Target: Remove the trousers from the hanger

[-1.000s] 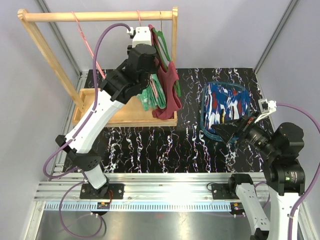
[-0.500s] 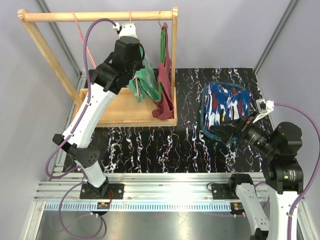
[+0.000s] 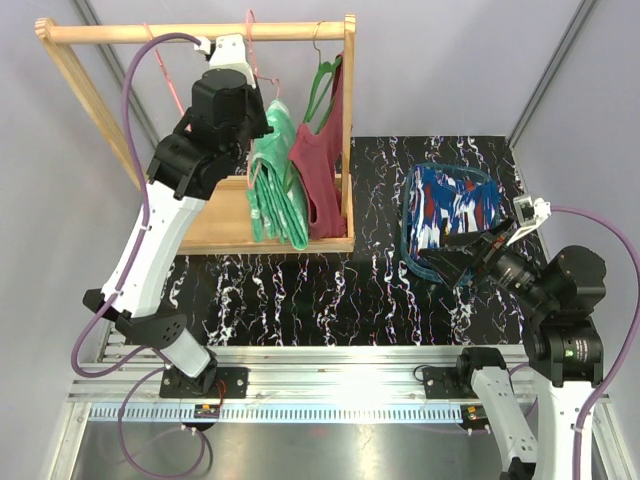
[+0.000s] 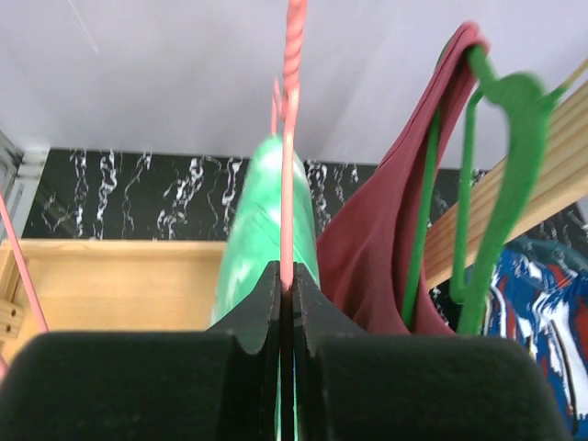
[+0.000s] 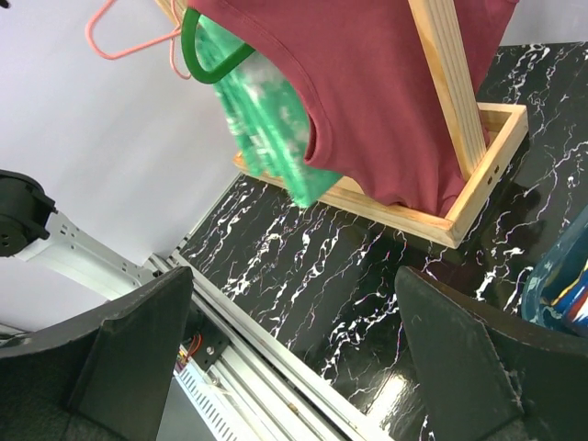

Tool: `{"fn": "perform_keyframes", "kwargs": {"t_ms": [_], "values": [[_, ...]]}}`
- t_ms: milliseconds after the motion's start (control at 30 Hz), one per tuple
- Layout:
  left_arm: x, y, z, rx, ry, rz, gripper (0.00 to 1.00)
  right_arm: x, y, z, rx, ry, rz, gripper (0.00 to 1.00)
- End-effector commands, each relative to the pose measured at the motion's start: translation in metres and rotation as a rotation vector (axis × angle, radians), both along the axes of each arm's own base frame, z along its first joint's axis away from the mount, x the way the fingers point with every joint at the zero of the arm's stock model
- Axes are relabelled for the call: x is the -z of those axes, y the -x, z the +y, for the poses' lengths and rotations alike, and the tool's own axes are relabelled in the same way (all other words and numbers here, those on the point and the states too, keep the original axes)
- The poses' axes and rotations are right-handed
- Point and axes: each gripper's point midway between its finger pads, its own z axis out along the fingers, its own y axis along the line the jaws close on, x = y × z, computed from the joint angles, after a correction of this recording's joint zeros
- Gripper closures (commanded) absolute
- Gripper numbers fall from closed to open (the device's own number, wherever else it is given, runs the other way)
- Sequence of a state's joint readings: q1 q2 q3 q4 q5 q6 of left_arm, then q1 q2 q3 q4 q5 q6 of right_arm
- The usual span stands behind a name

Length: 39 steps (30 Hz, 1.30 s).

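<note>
The green trousers [image 3: 270,190] mottled with white hang from a pink hanger [image 4: 292,138], whose hook is up at the wooden rail [image 3: 150,33]. My left gripper [image 4: 287,276] is shut on the hanger's thin pink wire just above the green trousers [image 4: 262,211]. The blue trousers [image 3: 450,215] with red and white splashes lie in a blue-teal basket at the right. My right gripper [image 3: 470,265] hovers at their near edge. In the right wrist view it [image 5: 294,303] is open with nothing between its fingers.
A maroon top [image 3: 320,170] on a green hanger [image 3: 322,75] hangs right beside the green trousers, against the rack's right post [image 3: 349,100]. A second pink hanger [image 3: 165,65] hangs bare at the left. The rack's wooden base tray [image 3: 215,225] lies below.
My left gripper has shut on the pink hanger and moved left along the rail with the green trousers. The maroon top has swung. The right arm has hardly moved.
</note>
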State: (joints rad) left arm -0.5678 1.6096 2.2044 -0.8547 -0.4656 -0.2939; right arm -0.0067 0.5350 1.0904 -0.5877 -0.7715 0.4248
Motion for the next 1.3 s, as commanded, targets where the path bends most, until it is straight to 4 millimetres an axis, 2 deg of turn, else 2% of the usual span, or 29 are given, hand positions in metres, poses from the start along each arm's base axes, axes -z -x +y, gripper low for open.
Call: {"fn": "perform_keyframes", "kwargs": {"t_ms": [0,200,333,400,433,467,500,533,567,600,633,667,700,733,767,800,833,867,900,967,1000,1033,1067,1133,1167,1233,1267], "values": [[-0.106,0.023,0.018,-0.004,0.15,-0.3,1.0,-0.024,-0.001,0.001,-0.01,0.009,-0.082,0.0],[-0.128,0.037,0.022,0.024,0.191,-0.352,1.0,-0.046,-0.009,-0.001,-0.001,0.043,-0.141,0.01],[-0.137,0.047,0.024,0.04,0.219,-0.376,1.0,-0.07,-0.032,-0.008,0.041,0.082,-0.174,0.01],[-0.138,0.053,0.027,0.041,0.231,-0.375,1.0,-0.073,-0.041,-0.01,0.044,0.114,-0.166,0.0],[-0.142,0.061,0.031,0.044,0.252,-0.382,1.0,-0.081,-0.048,-0.005,0.026,0.12,-0.16,0.01],[-0.143,0.067,0.034,0.042,0.262,-0.385,1.0,-0.08,-0.052,-0.005,0.026,0.134,-0.136,0.0],[-0.137,0.068,0.035,0.042,0.264,-0.372,1.0,-0.092,-0.052,-0.004,0.023,0.159,-0.175,0.01],[-0.145,0.082,0.041,0.049,0.297,-0.392,1.0,-0.091,-0.069,-0.007,0.068,0.183,-0.157,0.01],[-0.146,0.088,0.043,0.055,0.309,-0.398,1.0,-0.093,-0.067,0.004,0.033,0.2,-0.17,0.01],[-0.137,0.088,0.04,0.067,0.305,-0.381,1.0,-0.103,-0.065,0.004,0.043,0.239,-0.21,0.01],[-0.146,0.105,0.049,0.069,0.347,-0.408,1.0,-0.102,-0.08,0.004,0.079,0.266,-0.192,0.0],[-0.146,0.11,0.05,0.075,0.36,-0.409,1.0,-0.102,-0.076,0.014,0.041,0.281,-0.192,0.01],[-0.145,0.116,0.05,0.091,0.375,-0.411,1.0,-0.116,-0.073,0.018,0.036,0.284,-0.232,0.01],[-0.138,0.119,0.046,0.105,0.395,-0.392,1.0,-0.114,-0.082,0.023,0.041,0.299,-0.221,0.01],[-0.142,0.132,0.051,0.122,0.421,-0.409,1.0,-0.119,-0.076,0.035,0.002,0.296,-0.244,0.0],[-0.142,0.138,0.05,0.137,0.438,-0.41,1.0,-0.122,-0.076,0.039,-0.004,0.297,-0.26,0.01],[-0.133,0.139,0.041,0.16,0.462,-0.387,1.0,-0.123,-0.078,0.043,0.001,0.301,-0.266,0.01],[-0.136,0.152,0.046,0.174,0.49,-0.4,1.0,-0.126,-0.077,0.05,-0.011,0.294,-0.285,0.0],[-0.135,0.155,0.045,0.183,0.507,-0.398,1.0,-0.124,-0.07,0.063,-0.048,0.299,-0.297,0.0],[-0.126,0.16,0.044,0.18,0.548,-0.372,1.0,-0.121,-0.077,0.073,-0.002,0.324,-0.296,0.01],[-0.127,0.168,0.05,0.176,0.57,-0.38,1.0,-0.117,-0.078,0.08,-0.001,0.36,-0.316,0.01],[-0.127,0.171,0.052,0.166,0.61,-0.38,1.0,-0.114,-0.071,0.097,-0.009,0.378,-0.325,0.01],[-0.121,0.174,0.056,0.157,0.625,-0.375,1.0,-0.114,-0.071,0.107,0.001,0.384,-0.354,0.0],[-0.119,0.176,0.058,0.146,0.668,-0.379,1.0,-0.112,-0.056,0.129,0.026,0.389,-0.377,0.01],[-0.116,0.175,0.059,0.135,0.674,-0.378,1.0,-0.119,-0.052,0.138,0.043,0.353,-0.399,0.01],[-0.107,0.171,0.057,0.112,0.679,-0.357,1.0,-0.11,-0.039,0.157,0.046,0.329,-0.398,0.04],[-0.104,0.17,0.055,0.107,0.679,-0.349,1.0,-0.12,-0.037,0.165,0.066,0.258,-0.416,0.05]]}}
